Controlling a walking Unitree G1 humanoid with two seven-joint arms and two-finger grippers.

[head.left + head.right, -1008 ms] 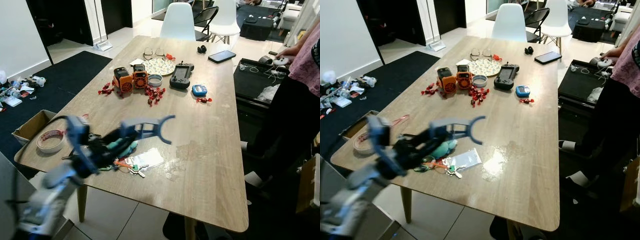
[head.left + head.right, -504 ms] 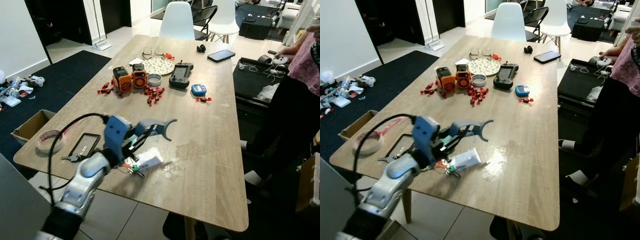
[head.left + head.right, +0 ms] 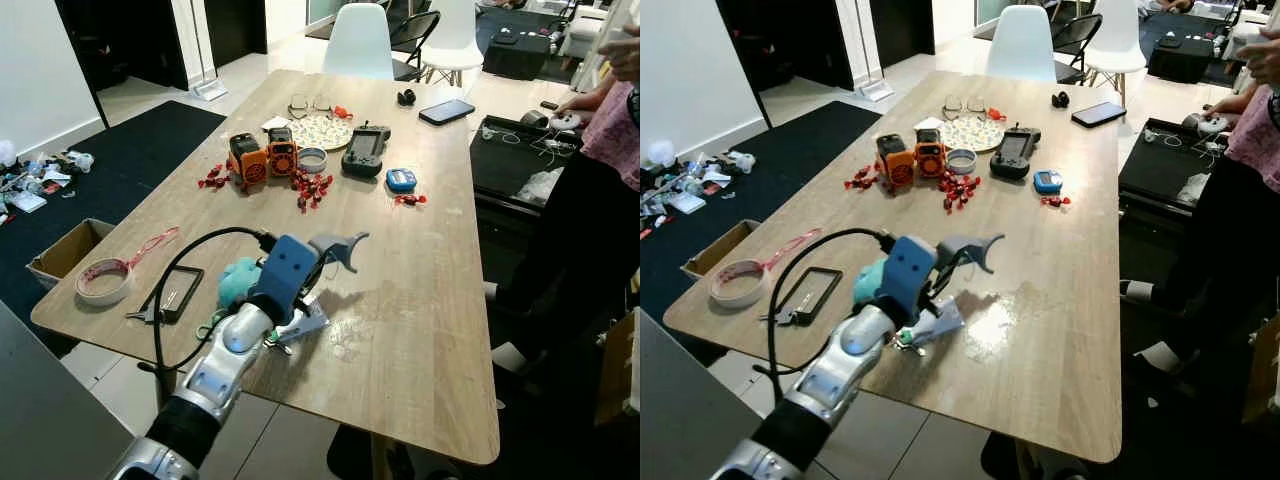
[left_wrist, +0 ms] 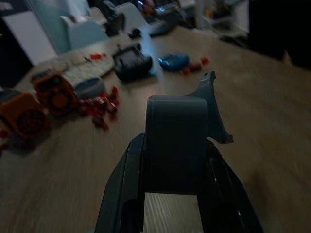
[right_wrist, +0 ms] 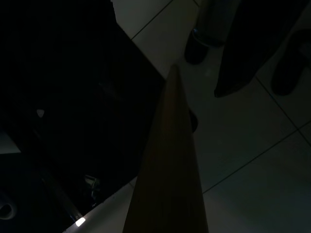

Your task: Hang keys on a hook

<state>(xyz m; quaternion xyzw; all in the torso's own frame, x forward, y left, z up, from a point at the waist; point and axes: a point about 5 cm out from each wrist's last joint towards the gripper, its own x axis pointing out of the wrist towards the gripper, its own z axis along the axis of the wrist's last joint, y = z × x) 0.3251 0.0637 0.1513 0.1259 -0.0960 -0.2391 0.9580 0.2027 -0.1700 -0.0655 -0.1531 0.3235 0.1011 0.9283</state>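
My left gripper [image 3: 318, 262] hovers low over the near part of the wooden table [image 3: 440, 300], shut on a grey plastic hook [image 3: 341, 244] whose curved tip points toward the table's right side. In the left wrist view both black fingers [image 4: 121, 187] clamp the hook's grey block [image 4: 177, 141]. The keys [image 3: 272, 342] lie on the table just under the forearm, beside a white card [image 3: 306, 322] and a teal plush keychain [image 3: 237, 280].
A tape roll [image 3: 102, 280] and a black tray [image 3: 172, 293] lie at the near left. Orange toys [image 3: 262, 157], red candies [image 3: 310, 187], a controller [image 3: 362, 152] and a plate [image 3: 319, 130] sit mid-table. A person [image 3: 612, 150] stands at the right; a white chair [image 3: 359, 42] is beyond.
My left arm has swung forward and to the right over the keys, carrying the grey hook further across the table. The keys have stayed in place.
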